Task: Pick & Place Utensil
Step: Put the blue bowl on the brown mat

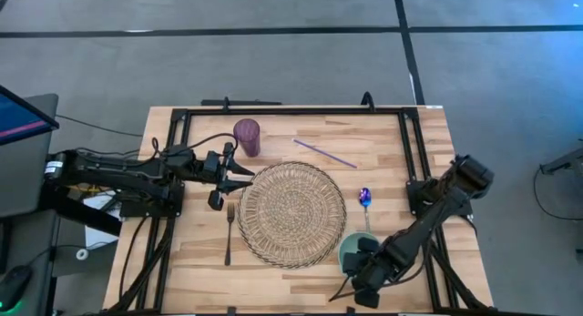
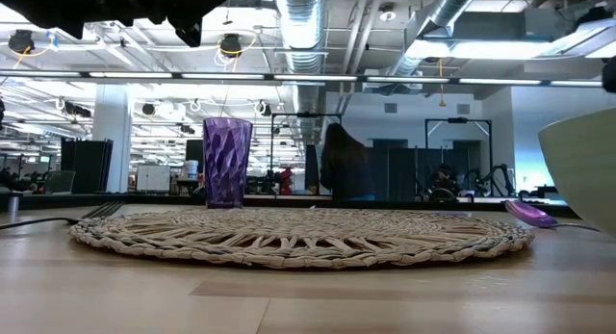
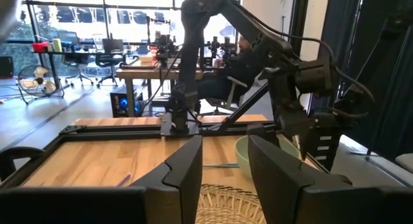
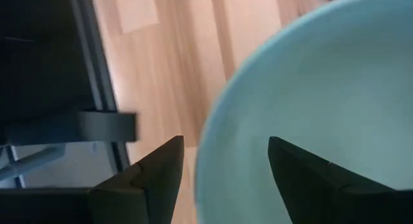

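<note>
A dark fork (image 1: 229,232) lies flat on the table just left of the round woven placemat (image 1: 291,214). A spoon with a blue-purple bowl (image 1: 365,202) lies flat to the mat's right and also shows in the low view (image 2: 529,214). My left gripper (image 1: 244,177) is open and empty, above the table at the mat's left edge, beyond the fork's tines. My right gripper (image 1: 363,261) is open at the pale green bowl (image 1: 349,250). One finger stands outside the bowl's rim (image 4: 201,153) and one inside (image 4: 303,179), with a gap showing.
A purple ribbed cup (image 1: 247,137) stands at the far left of the mat. A thin purple stick (image 1: 325,153) lies on the far side. A black frame (image 1: 273,110) runs around the tabletop. Bare wood lies between the mat and the near edge.
</note>
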`<action>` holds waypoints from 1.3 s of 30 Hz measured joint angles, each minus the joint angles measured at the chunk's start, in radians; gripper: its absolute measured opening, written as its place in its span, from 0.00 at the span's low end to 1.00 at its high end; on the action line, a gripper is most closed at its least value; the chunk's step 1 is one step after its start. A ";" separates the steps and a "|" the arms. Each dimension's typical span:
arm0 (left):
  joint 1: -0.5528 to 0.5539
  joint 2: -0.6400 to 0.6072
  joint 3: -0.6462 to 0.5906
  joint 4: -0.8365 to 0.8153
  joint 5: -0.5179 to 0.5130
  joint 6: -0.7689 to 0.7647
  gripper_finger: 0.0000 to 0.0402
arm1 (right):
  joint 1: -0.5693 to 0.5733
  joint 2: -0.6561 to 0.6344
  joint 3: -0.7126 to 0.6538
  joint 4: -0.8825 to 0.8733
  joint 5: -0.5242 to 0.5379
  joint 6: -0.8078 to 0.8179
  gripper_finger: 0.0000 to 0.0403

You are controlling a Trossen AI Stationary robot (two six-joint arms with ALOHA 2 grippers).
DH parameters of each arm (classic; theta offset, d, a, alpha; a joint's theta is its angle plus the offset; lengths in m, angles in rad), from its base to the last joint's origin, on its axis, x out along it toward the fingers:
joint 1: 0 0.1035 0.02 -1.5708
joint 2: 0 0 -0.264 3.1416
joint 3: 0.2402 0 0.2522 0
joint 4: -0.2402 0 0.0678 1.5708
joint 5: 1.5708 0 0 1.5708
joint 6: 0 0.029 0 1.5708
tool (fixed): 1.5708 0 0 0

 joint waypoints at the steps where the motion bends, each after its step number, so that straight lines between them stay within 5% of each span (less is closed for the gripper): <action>1: 0.000 0.000 0.000 0.000 0.000 0.000 0.31 | 0.000 0.005 0.000 -0.004 -0.002 -0.005 0.53; 13: 0.000 0.000 0.000 0.000 0.000 0.000 0.31 | -0.029 -0.002 0.004 -0.026 -0.104 -0.022 0.04; 22: 0.000 0.000 0.000 0.000 0.000 0.000 0.31 | -0.071 0.005 0.188 -0.162 -0.163 -0.123 0.04; 29: 0.000 0.000 0.000 0.001 0.000 0.000 0.31 | -0.137 0.005 0.326 -0.198 -0.026 -0.436 0.03; 39: 0.000 0.000 0.000 0.003 0.000 -0.008 0.31 | -0.315 0.037 0.347 -0.154 0.186 -0.858 0.04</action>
